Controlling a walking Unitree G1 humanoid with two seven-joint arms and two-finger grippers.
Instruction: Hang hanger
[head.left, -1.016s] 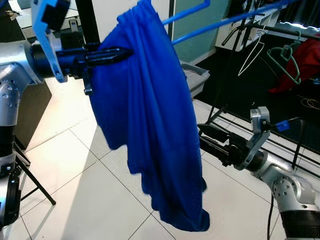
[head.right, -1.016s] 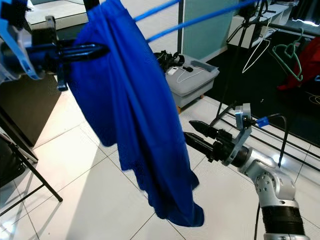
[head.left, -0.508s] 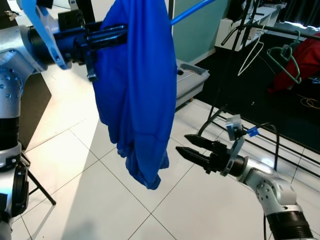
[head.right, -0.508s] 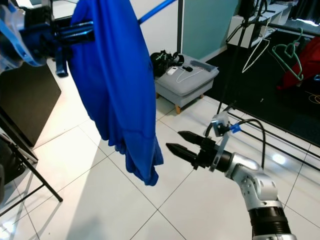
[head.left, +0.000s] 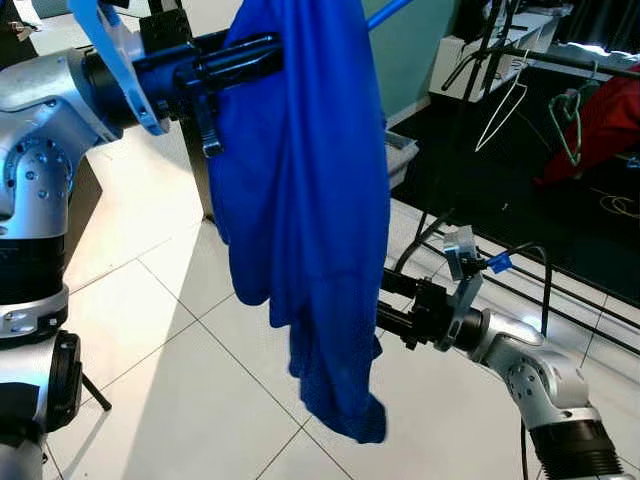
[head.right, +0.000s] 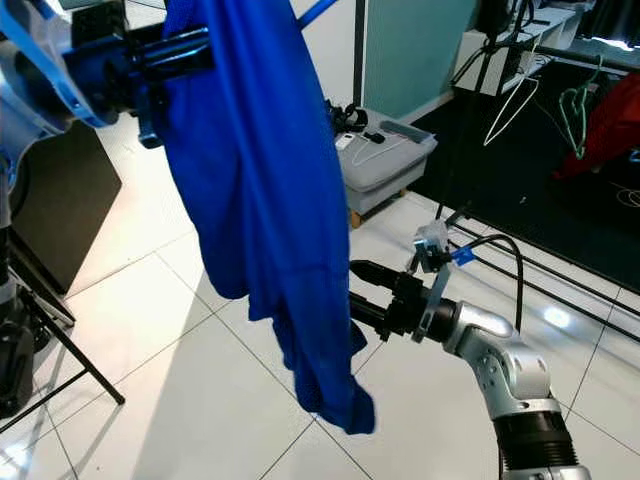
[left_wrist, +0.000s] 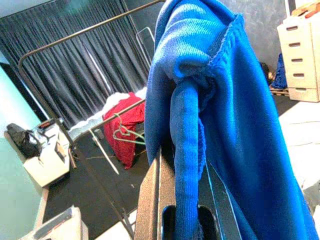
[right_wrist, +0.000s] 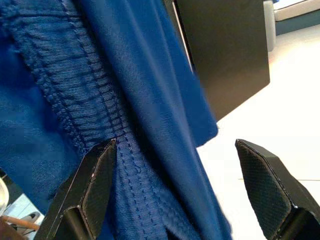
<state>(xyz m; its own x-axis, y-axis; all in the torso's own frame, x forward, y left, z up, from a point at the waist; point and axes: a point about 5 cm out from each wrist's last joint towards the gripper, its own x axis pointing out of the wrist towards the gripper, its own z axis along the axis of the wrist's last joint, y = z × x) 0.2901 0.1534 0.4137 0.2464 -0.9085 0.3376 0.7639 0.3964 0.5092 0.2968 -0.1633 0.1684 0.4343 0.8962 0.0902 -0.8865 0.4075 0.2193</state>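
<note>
Overall light: bright, even indoor light in both eye views.
Floor: glossy white tiled floor (head.left: 150, 350) carries pale sheen; small bright glare spot at (head.right: 556, 318).
Shadows: soft shadow on tiles beneath the hanging deep-blue knit garment (head.left: 300, 200).
Dark zone: black carpeted area (head.left: 560, 220) by the rail reads dim, detail low.
Focus: eye views mostly sharp; right wrist view shows blue cloth (right_wrist: 125, 125) slightly soft at close range.
Left wrist view: near cloth sharp, grey curtain (left_wrist: 75, 80) grainy.

A grey padded stool (head.right: 385, 160) stands on white floor tiles (head.left: 150, 400), with dark items (cables, perhaps) on top; a red garment (head.left: 605, 115) hangs beyond.
</note>
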